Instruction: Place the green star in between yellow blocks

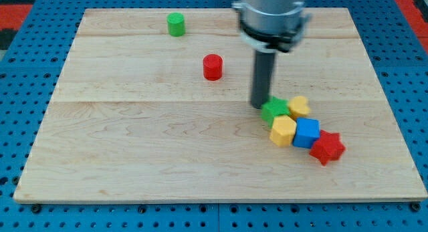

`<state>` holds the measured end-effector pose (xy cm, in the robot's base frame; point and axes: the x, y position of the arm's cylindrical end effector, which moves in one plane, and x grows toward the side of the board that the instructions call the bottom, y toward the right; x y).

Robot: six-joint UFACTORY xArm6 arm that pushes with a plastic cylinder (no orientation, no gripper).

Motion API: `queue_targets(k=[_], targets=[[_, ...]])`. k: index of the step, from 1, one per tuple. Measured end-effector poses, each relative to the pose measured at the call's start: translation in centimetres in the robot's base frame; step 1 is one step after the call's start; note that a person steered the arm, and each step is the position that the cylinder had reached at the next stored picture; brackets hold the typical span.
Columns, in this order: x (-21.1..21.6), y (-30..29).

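The green star (pixel 274 109) lies right of the board's middle, wedged between two yellow blocks. One yellow block (pixel 299 105) touches it on the right, slightly higher. The other yellow block (pixel 283 130), a hexagon shape, sits just below it. My tip (pixel 259 105) is moving on or just above the board at the green star's upper left edge, touching or nearly touching it. The dark rod rises from there to the arm at the view's top.
A blue cube (pixel 307 132) sits right of the lower yellow block, and a red star (pixel 327 148) lies at its lower right. A red cylinder (pixel 212 67) stands above the middle. A green cylinder (pixel 176 24) stands near the top edge.
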<state>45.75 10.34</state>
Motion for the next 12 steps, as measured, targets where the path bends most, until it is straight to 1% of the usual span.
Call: queue_targets(k=[1,2,3,4,5,6,7,8,9,10,11,12], targets=[[0.8,3.7],[-0.1,0.6],[-4.1,2.9],[-3.6,11.2],[0.7,12.9],[2.8,10.4],[0.6,8.2],[-6.8,5.9],[-12.3,7.1],[-20.3,7.4],[-21.1,2.2],[-12.4,-2.4]])
